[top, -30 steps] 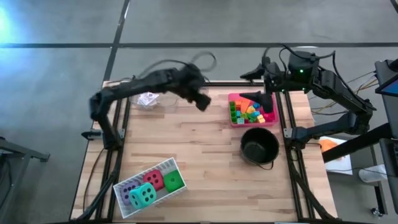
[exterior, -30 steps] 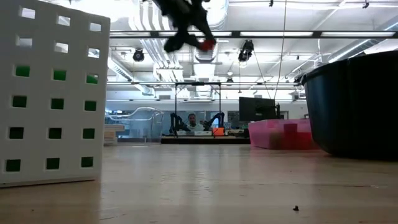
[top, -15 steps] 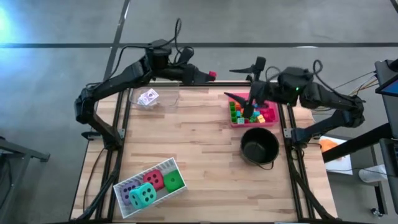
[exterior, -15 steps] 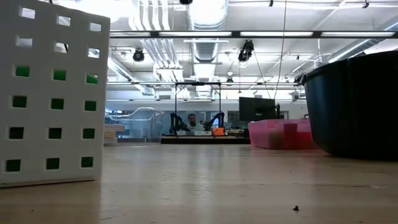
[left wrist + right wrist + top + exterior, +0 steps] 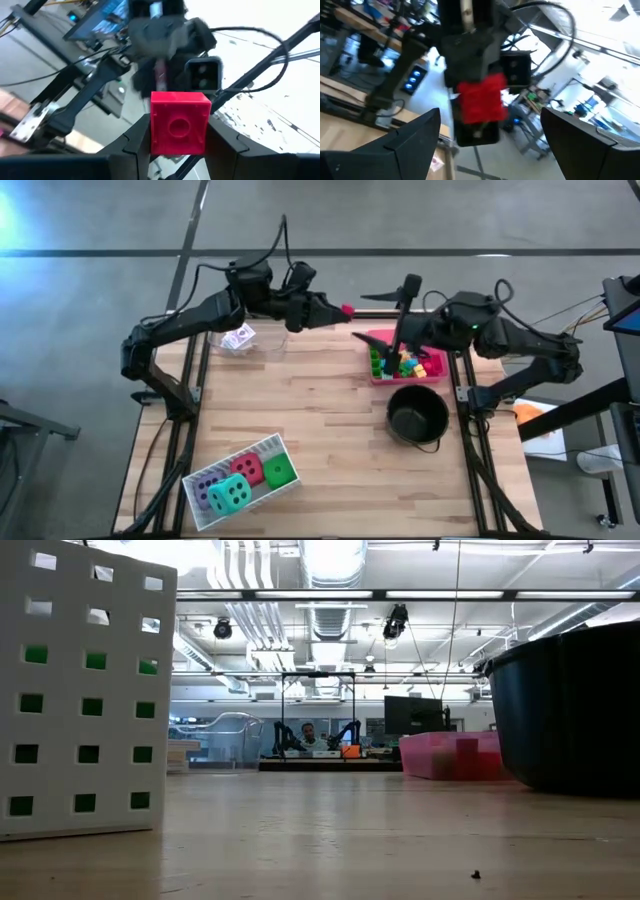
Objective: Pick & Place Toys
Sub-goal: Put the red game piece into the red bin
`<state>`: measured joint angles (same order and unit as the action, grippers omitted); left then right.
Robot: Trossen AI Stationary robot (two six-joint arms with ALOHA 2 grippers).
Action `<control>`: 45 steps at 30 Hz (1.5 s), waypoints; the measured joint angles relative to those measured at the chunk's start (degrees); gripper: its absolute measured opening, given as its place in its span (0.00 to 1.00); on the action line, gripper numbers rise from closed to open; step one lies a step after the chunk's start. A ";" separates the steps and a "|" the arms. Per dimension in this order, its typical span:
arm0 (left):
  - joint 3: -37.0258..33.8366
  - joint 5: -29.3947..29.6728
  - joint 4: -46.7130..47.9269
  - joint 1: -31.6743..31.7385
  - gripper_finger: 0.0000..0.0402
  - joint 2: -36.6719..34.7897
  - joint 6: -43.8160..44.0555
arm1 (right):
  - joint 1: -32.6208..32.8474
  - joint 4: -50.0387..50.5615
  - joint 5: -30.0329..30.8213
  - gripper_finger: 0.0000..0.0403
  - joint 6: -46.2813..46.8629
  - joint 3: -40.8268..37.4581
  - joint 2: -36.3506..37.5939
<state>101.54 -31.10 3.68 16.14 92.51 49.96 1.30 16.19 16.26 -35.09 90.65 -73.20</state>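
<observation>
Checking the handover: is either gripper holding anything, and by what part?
The left gripper holds a red block, pinched by two opposite side faces, its studded face toward the wrist camera. The right gripper is open and empty, facing it above the pink tray.

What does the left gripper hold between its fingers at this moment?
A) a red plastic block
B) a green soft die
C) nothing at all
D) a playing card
A: in the left wrist view the left gripper has its fingers closed on a red plastic block, which the high view shows held up near the table's far edge, facing the open right gripper.
</observation>
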 joint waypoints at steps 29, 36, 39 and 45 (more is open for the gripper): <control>-0.66 0.20 -0.95 -1.46 0.34 0.18 1.02 | 0.33 -8.21 0.40 0.49 -4.38 0.00 -4.82; -0.65 -0.21 -0.94 -1.46 0.34 0.31 0.87 | 0.37 -7.83 1.50 0.32 -5.77 -0.02 -4.82; -0.66 -0.20 -0.87 -1.44 0.34 0.31 0.89 | 0.37 -7.85 1.54 0.32 -5.62 -0.02 -4.82; -0.63 -0.32 -0.43 -1.47 0.63 0.22 -0.43 | 0.29 -8.21 1.96 0.32 -0.79 -0.04 -4.22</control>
<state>100.90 -31.42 3.25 14.67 92.73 49.54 1.59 7.98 18.22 -35.88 90.61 -77.42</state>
